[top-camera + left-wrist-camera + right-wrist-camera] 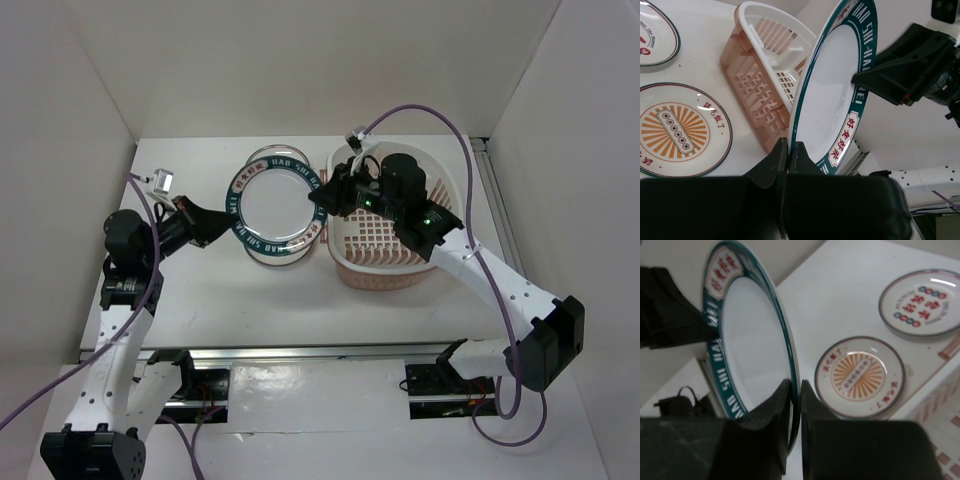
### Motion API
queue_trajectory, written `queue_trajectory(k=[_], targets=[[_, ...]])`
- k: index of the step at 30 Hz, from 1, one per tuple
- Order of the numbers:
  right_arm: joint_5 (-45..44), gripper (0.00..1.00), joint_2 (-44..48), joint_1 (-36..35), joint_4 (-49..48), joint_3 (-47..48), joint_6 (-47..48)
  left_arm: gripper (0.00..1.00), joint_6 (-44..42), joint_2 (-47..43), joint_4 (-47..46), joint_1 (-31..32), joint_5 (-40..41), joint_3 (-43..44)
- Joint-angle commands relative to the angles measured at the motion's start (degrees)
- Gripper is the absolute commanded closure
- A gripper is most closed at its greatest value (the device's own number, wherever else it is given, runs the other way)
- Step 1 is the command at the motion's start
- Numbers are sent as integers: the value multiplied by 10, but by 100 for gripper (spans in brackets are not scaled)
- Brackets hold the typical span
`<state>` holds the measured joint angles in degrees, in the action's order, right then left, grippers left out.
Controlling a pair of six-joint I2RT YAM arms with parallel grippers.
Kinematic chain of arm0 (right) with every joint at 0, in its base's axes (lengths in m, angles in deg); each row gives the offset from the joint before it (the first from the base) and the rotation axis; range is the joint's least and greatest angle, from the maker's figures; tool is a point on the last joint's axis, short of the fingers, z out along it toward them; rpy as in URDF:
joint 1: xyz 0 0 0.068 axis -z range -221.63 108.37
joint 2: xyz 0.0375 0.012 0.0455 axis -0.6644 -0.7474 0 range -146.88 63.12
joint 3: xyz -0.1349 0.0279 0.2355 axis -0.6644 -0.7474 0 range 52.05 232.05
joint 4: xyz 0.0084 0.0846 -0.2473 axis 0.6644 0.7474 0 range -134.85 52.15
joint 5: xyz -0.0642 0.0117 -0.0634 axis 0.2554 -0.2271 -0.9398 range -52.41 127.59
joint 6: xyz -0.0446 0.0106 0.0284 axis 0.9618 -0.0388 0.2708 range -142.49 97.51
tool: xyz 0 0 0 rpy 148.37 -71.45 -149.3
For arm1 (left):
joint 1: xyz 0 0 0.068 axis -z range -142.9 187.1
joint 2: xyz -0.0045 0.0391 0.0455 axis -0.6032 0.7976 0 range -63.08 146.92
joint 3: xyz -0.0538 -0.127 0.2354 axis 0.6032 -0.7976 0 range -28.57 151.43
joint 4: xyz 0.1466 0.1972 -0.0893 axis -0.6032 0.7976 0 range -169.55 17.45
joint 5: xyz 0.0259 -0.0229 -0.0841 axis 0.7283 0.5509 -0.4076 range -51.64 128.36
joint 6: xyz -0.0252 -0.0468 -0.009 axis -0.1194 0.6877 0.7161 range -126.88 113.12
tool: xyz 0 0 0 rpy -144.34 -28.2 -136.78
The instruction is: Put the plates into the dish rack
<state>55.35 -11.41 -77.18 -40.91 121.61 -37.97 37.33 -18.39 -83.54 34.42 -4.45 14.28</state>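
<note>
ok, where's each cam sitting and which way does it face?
Top external: above and behind, looking down on left arm and right arm.
Left wrist: looks along the left gripper, pinching the green-rimmed plate, toward the dish rack.
Right wrist: looks along the right gripper on the opposite rim, facing the left gripper.
Shared: both wrist views show that plate and the sunburst plate.

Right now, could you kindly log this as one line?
green-rim plate: aloft, left jaws shut on rim, right jaws closing on it; sunburst plate, character plate: on table; dish rack: no plates
</note>
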Motion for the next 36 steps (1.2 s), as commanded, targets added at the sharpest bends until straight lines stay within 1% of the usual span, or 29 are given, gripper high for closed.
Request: queue_trajectory(k=[1,2,3,4,5,6,7,8,9,10,11,12,13,15,16,18,19,20,22,23,28,36], targets=[[7,94,-3,-11,-32,-9,-9,100,32,3,-85,10,-31,2],[1,100,-3,-11,-32,-9,-16,100,32,10,-85,15,-26,2],[-9,100,-3,-11,-32,-9,-22,100,26,10,-77,21,-19,2],[-15,100,2,-11,-32,-9,-22,94,19,17,-59,21,-11,2],[-21,100,3,-11,-32,-9,-27,80,12,17,-48,21,-4,7],[-32,100,18,-11,-24,-9,-27,61,7,23,-35,27,17,7],[-60,100,24,-11,-9,-2,-27,25,2,23,-24,27,23,13],[-74,100,32,-11,-1,5,-27,16,-8,23,-12,27,23,13],[-93,100,47,-11,8,10,-27,2,-8,23,-5,27,38,13],[-133,100,55,-11,33,16,-27,0,-20,18,5,27,46,13],[-155,100,61,-11,47,33,-20,0,-28,10,19,27,55,20],[-184,100,68,-11,63,40,-20,0,-36,10,52,27,67,30],[-236,100,83,-11,93,49,-20,0,-55,3,74,27,92,37],[-298,100,98,-11,125,72,-14,0,-75,-4,121,27,126,62],[-361,100,111,-11,161,80,-14,0,-96,-10,167,27,160,70],[-422,100,119,-11,196,104,-19,0,-112,-15,205,27,188,87],[-457,100,119,-11,219,115,-25,0,-119,-15,221,27,215,87],[-506,100,119,-11,253,121,-25,0,-133,-21,251,27,224,94],[-561,100,119,-11,298,143,-44,0,-140,-28,267,27,250,94],[-610,100,119,-11,334,143,-56,0,-145,-35,268,27,258,88],[-712,100,82,-11,415,146,-111,0,-145,-40,274,27,280,67],[-712,100,26,-11,408,108,-119,0,-145,-52,279,27,291,57]])
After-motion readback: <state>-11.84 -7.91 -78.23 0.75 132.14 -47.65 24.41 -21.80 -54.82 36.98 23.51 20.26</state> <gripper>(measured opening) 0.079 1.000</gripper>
